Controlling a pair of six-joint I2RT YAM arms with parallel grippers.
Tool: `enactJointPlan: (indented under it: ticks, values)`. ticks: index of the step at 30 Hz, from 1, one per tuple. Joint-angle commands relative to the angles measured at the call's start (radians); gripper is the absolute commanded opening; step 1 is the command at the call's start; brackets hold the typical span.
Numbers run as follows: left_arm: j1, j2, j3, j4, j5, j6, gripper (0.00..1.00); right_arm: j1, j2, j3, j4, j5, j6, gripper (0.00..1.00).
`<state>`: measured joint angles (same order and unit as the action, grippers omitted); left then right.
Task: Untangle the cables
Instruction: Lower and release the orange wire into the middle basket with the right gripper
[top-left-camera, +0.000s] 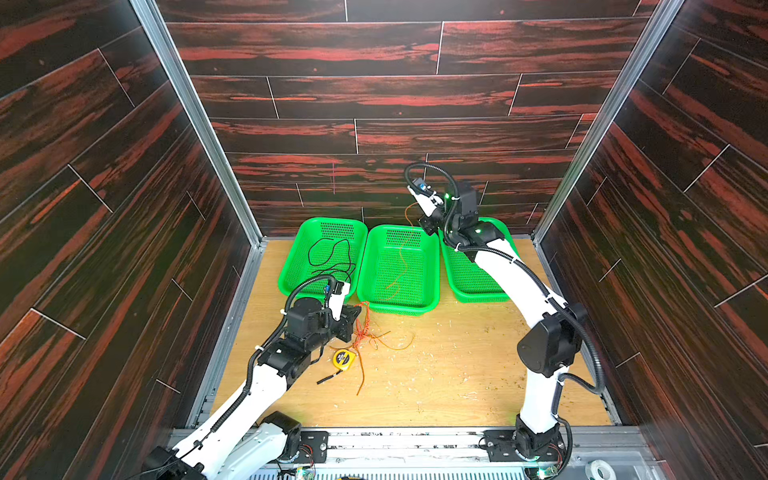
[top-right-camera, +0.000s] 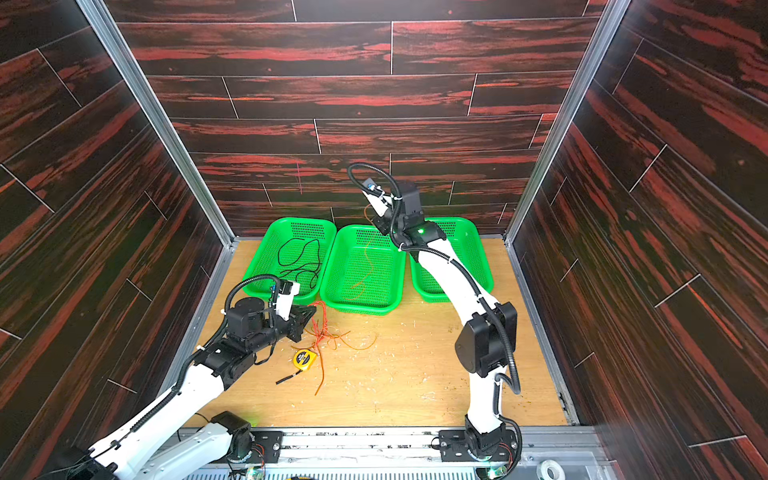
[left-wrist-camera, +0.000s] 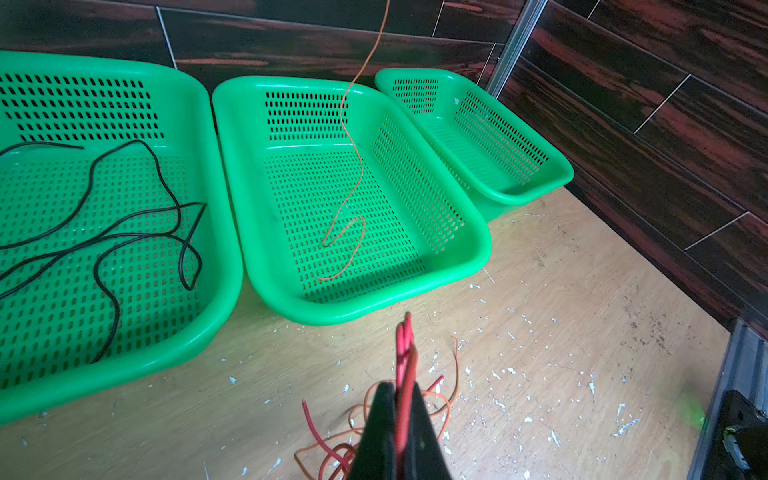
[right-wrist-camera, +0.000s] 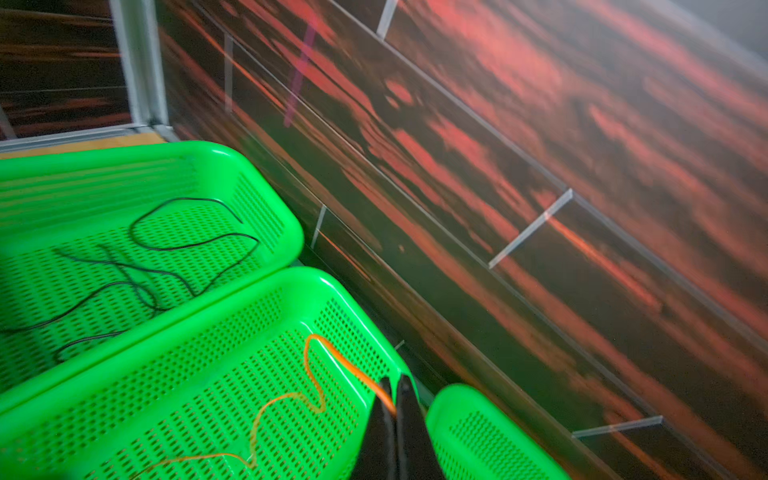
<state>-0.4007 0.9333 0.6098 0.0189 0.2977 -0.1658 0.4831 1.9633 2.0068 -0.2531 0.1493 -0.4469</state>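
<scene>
The left end effector (left-wrist-camera: 401, 388) is clamping shut on the red cable (left-wrist-camera: 405, 353), well above the table (left-wrist-camera: 561, 332). Red and orange loops are lying tangled beneath it (a loose knot of both colours). Just ahead of it, the black cable (left-wrist-camera: 179, 212) is lying in the left-hand basket (left-wrist-camera: 224, 232). Farther back, the raised right end effector (right-wrist-camera: 394, 380) is pinching the orange cable (right-wrist-camera: 353, 369) shut, dangling it below into the middle basket (left-wrist-camera: 365, 307).

Black cable (left-wrist-camera: 178, 220), orange cable (left-wrist-camera: 360, 164), red cable (left-wrist-camera: 405, 361)

text: none legible | tape measure (top-left-camera: 343, 359) label: too small to read
</scene>
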Motion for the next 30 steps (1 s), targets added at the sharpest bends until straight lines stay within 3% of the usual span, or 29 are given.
enactJointPlan:
  ticks: [1, 4, 8, 14, 17, 21, 30]
  values:
    - [-0.004, -0.008, 0.004, -0.009, -0.007, 0.011, 0.00, -0.032, 0.069, -0.007, 0.010, 0.048, 0.076, 0.00]
    - [-0.003, 0.001, 0.015, -0.019, -0.008, 0.020, 0.00, -0.046, 0.118, -0.019, -0.045, 0.033, 0.088, 0.00]
    - [-0.004, 0.014, 0.028, -0.023, -0.008, 0.023, 0.00, -0.041, 0.134, -0.077, -0.082, -0.082, 0.086, 0.04]
    - [-0.004, 0.049, 0.053, -0.025, 0.011, 0.032, 0.00, -0.032, 0.061, -0.174, -0.107, -0.203, 0.113, 0.38]
    - [-0.004, 0.066, 0.069, -0.019, 0.043, 0.041, 0.00, -0.028, -0.005, -0.221, -0.119, -0.211, 0.117, 0.47]
    - [-0.004, 0.076, 0.089, -0.005, 0.094, 0.063, 0.00, -0.029, -0.139, -0.340, -0.083, -0.243, 0.126, 0.53]
    - [-0.004, 0.078, 0.137, -0.030, 0.167, 0.138, 0.00, -0.022, -0.398, -0.589, -0.067, -0.386, 0.199, 0.53]
